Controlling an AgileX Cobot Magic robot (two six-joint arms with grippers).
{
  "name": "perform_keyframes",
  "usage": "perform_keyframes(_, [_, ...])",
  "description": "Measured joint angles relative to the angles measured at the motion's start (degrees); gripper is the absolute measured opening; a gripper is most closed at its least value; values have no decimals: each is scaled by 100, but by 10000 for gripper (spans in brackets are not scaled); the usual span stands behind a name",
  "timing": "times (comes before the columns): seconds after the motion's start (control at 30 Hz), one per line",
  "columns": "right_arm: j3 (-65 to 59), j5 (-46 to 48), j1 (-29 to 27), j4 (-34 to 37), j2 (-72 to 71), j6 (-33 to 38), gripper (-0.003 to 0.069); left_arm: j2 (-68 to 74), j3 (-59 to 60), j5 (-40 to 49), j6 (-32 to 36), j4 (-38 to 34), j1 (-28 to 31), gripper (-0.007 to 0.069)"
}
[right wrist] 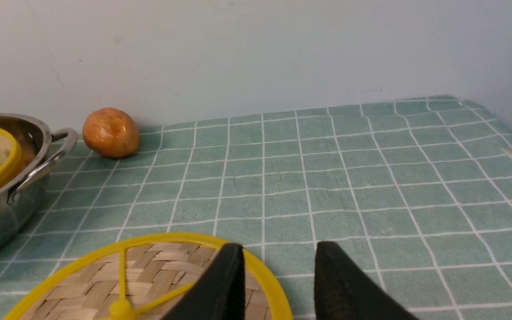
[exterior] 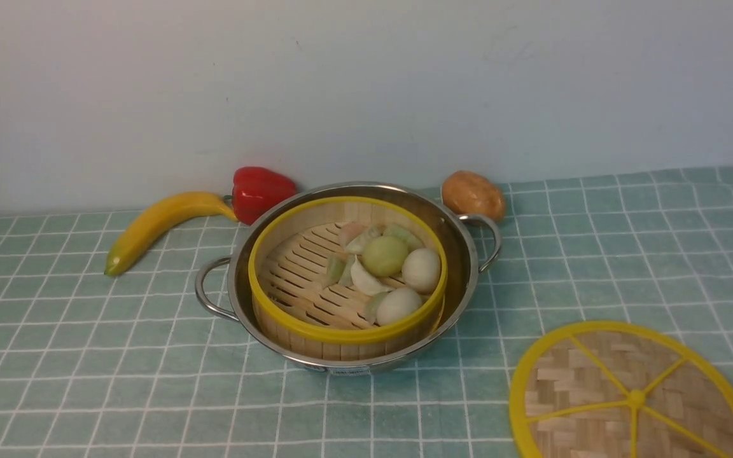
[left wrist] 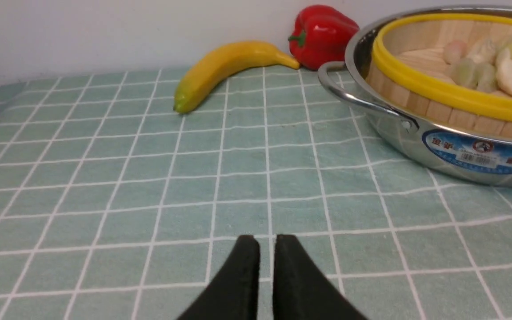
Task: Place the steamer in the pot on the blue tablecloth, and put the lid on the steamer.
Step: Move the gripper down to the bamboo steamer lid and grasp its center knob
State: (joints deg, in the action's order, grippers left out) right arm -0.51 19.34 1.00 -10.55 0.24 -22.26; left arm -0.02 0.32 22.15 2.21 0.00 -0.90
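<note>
The steamer (exterior: 347, 334), with its dumplings and buns, sits inside the pot (exterior: 462, 280) on the blue tablecloth (exterior: 86, 356), mid-table. The lid (exterior: 595, 375) lies flat on the cloth at the front right, apart from the pot. Neither gripper shows in the front view. In the left wrist view, my left gripper (left wrist: 267, 242) is shut and empty, low over bare cloth, short of the pot (left wrist: 460, 151) and steamer (left wrist: 438, 93). In the right wrist view, my right gripper (right wrist: 278, 251) is open and empty, one finger over the lid (right wrist: 149, 271), the other past its rim.
A yellow banana (exterior: 156, 222) and a red bell pepper (exterior: 261, 191) lie behind the pot's left side. A brown potato (exterior: 473, 194) lies behind its right handle. The wall stands close behind them. The cloth's right edge shows in the right wrist view.
</note>
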Motion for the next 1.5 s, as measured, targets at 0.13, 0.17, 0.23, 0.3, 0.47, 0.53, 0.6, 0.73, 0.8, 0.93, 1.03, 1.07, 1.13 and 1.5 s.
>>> perform_keyframes(0.13, [0, 0, 0, 0, 0, 0, 242, 0, 8, -138, 54, -30, 0, 54])
perform_keyframes(0.17, [0, 0, 0, 0, 0, 0, 242, 0, 8, -139, 59, -34, 0, 54])
perform_keyframes(0.23, [0, 0, 0, 0, 0, 0, 242, 0, 8, -139, 73, -49, 0, 62])
perform_keyframes(0.3, [0, 0, 0, 0, 0, 0, 242, 0, 8, -139, 91, -49, 0, 65])
perform_keyframes(0.47, [0, 0, 0, 0, 0, 0, 242, 0, 8, -268, 239, -49, 0, 85])
perform_keyframes(0.53, [0, 0, 0, 0, 0, 0, 242, 0, 8, -273, 277, -49, 0, 85])
perform_keyframes(0.6, [0, 0, 0, 0, 0, 0, 242, 0, 8, -273, 293, -49, 0, 88])
perform_keyframes(0.73, [0, 0, 0, 0, 0, 0, 242, 0, 8, -273, 294, -49, 0, 96])
perform_keyframes(0.8, [0, 0, 0, 0, 0, 0, 242, 0, 8, -273, 299, -49, 0, 97])
perform_keyframes(0.93, [0, 0, 0, 0, 0, 0, 242, 0, 8, -273, 299, -49, 0, 107])
perform_keyframes(1.03, [0, 0, 0, 0, 0, 0, 242, 0, 8, -273, 299, -49, 0, 113])
perform_keyframes(1.07, [0, 0, 0, 0, 0, 0, 242, 0, 8, -273, 299, -49, 0, 115])
perform_keyframes(1.13, [0, 0, 0, 0, 0, 0, 242, 0, 8, -273, 299, -49, 0, 117])
perform_keyframes(1.5, [887, 356, 0, 529, -14, -54, 242, 0, 8, -273, 299, -49, 0, 117])
